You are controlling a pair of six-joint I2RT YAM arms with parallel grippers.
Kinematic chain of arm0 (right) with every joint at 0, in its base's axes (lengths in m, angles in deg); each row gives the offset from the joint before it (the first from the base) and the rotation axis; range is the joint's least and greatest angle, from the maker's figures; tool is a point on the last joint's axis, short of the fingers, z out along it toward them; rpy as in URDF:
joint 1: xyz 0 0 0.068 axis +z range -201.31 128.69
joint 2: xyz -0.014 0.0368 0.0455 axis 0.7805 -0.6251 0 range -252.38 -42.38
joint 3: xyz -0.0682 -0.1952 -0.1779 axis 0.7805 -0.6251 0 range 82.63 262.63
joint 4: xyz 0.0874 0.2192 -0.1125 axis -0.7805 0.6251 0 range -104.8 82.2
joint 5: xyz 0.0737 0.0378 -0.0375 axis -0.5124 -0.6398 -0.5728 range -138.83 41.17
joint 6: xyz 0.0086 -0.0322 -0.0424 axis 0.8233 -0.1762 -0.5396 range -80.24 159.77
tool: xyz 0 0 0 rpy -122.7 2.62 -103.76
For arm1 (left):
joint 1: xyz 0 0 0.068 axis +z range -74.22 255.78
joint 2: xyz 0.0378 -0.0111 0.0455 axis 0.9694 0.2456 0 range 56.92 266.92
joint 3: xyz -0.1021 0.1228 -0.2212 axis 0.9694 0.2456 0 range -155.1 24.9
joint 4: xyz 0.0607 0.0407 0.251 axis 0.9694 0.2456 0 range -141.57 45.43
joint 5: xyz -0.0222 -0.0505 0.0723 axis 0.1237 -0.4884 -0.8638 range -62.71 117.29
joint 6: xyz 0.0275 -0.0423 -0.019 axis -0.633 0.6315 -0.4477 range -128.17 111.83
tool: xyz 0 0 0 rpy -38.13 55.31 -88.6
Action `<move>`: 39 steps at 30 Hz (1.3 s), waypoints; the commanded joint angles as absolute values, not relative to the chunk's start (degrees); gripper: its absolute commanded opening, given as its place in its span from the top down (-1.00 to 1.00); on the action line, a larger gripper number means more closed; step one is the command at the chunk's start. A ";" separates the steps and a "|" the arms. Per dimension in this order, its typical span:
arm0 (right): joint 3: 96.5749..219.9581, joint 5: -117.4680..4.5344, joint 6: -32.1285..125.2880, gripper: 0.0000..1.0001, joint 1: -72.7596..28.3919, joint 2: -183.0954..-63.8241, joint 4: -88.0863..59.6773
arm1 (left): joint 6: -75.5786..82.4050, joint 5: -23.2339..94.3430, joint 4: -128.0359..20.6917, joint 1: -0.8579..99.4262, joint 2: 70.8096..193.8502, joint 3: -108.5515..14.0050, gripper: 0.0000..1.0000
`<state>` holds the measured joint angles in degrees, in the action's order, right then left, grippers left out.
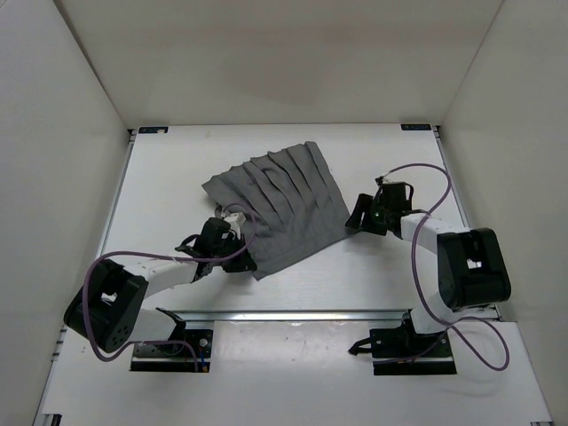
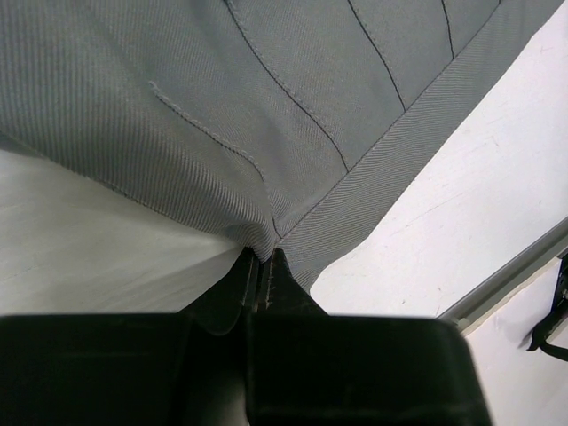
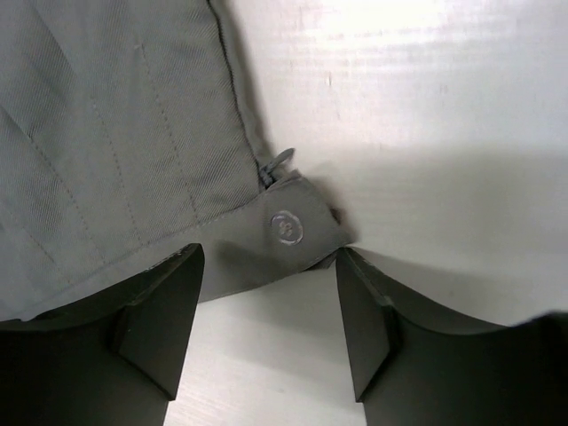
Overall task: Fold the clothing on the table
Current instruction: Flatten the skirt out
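Left gripper (image 1: 227, 238) is clamped tight on the clothing (image 1: 280, 209) at its near-left edge. In the left wrist view the two fingertips meet with no gap around a pinched fold of grey fabric (image 2: 222, 106), and the cloth rises off the table (image 2: 497, 177) just above the pinch. Right gripper (image 1: 362, 216) sits at the garment's right corner with its jaws wide apart, holding nothing. The right wrist view shows its dark fingers (image 3: 160, 311) flanking the waistband corner. A round snap button (image 3: 287, 227) on that corner lies between them, flat on the white surface. I cannot tell whether the fingertips touch the cloth. The clothing is spread mid-table, slightly toward the left, rotated so the pleat lines fan out toward the far edge and the waistband runs along the near-right side. It lies mostly flat, with only the left-held edge raised. The metal edge rail (image 1: 293, 314) runs across the near side, between the garment and the arm bases.
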<state>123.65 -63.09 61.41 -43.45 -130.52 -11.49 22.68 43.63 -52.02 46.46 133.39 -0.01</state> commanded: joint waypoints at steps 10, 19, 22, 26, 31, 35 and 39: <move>129.29 -61.66 56.91 -0.04 -37.25 -142.84 -2.85 | 20.75 42.68 -48.40 48.36 131.80 2.40 1.00; 137.83 -60.42 57.34 0.19 -35.75 -149.87 -0.73 | 20.49 43.03 -47.79 48.45 131.72 2.48 1.00; 138.61 -62.00 57.61 0.63 -36.36 -150.92 -1.44 | 20.57 43.20 -48.23 48.63 131.37 2.66 1.00; 139.68 -62.98 56.64 1.00 -35.58 -151.10 -1.88 | 20.31 43.47 -47.97 48.98 131.89 2.57 1.00; 136.00 -61.31 56.38 1.00 -33.91 -140.85 -2.06 | 18.12 42.94 -43.41 50.55 130.32 1.34 1.00; 134.66 -63.67 54.18 1.00 -32.42 -127.58 1.28 | 15.12 43.29 -35.94 53.71 123.91 -3.22 1.00; 139.13 -63.34 52.43 1.00 -29.44 -114.31 7.42 | 13.11 44.00 -26.02 58.28 115.66 -14.79 1.00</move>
<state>134.23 -63.26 54.92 -31.32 -124.13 4.18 16.15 44.24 -33.20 55.38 121.65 -5.50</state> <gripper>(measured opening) 0.007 0.038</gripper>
